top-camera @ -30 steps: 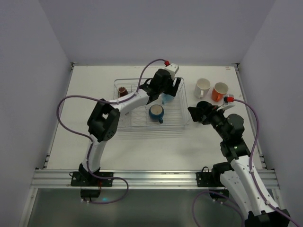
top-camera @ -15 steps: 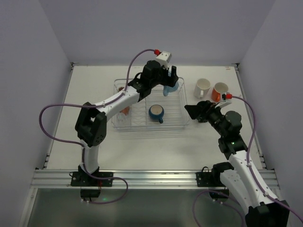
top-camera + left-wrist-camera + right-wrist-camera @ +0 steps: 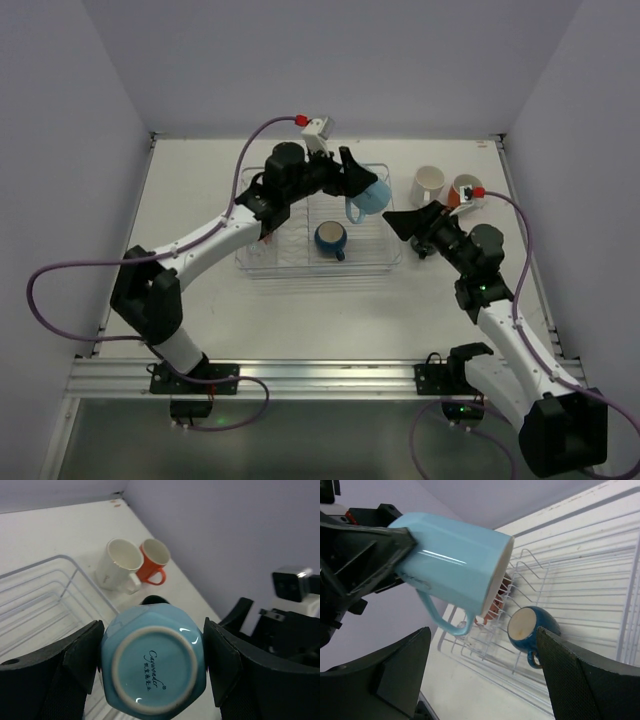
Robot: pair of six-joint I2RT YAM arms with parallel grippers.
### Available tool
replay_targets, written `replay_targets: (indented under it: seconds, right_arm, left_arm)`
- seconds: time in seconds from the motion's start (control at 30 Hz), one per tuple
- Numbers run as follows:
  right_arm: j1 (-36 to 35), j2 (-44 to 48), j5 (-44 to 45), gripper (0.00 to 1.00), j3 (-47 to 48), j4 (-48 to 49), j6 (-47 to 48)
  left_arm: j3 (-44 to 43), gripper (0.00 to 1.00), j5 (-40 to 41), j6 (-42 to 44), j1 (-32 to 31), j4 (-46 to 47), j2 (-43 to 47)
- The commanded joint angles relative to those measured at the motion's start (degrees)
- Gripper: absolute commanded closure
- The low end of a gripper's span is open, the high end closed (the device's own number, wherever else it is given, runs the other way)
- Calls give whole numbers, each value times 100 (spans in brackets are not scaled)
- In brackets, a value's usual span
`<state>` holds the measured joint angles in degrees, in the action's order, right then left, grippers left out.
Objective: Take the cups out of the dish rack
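Observation:
My left gripper [image 3: 360,186] is shut on a light blue mug [image 3: 370,197] and holds it tilted in the air above the right end of the dish rack [image 3: 262,262]. In the left wrist view the mug's base [image 3: 152,667] sits between the two pads. My right gripper [image 3: 402,221] is open and empty, just right of the rack, facing the light blue mug [image 3: 455,560]. A dark blue mug [image 3: 330,238] lies in the rack [image 3: 580,575]. A white mug [image 3: 428,184] and an orange mug [image 3: 464,189] stand on the table to the right.
A reddish-brown tumbler [image 3: 496,604] shows in the rack behind the light blue mug. The white mug [image 3: 118,566] and orange mug [image 3: 155,560] stand close together near the right wall. The right arm [image 3: 285,625] is close to the held mug.
My left gripper has lifted the light blue mug out of the rack. My right gripper has moved left towards it.

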<state>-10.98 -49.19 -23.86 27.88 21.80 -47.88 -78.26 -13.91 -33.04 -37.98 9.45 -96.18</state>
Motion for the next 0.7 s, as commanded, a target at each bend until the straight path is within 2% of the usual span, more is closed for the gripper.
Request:
replay_targets:
  seconds: [0.0,0.17,0.3,0.43,0.47,0.67]
  right_arm:
    - [-44,-38,-417,12,315,763,-361]
    - [-307,49,-629,12,385,1063,-451]
    - [-413,146,-620,14,411,1168,-538]
    - [-492,182,-708,21,446,1432,-591]
    - [-510,164,-725,26,481,1449,-600]
    - [-668,-11,-796,33,552,1853,-617]
  left_arm:
    - [414,94,-595,-897,1,1664,881]
    - [1066,94,-744,-1477,-8,2367,1330]
    - [1208,94,-920,-1776,-8,2667,1436]
    - [1278,94,-955,-1873,-52,2729,1488]
    - [1295,94,-964,-1882,-52,2737,1497]
    - [1506,94,-1017,-2084,-131,2956,1497]
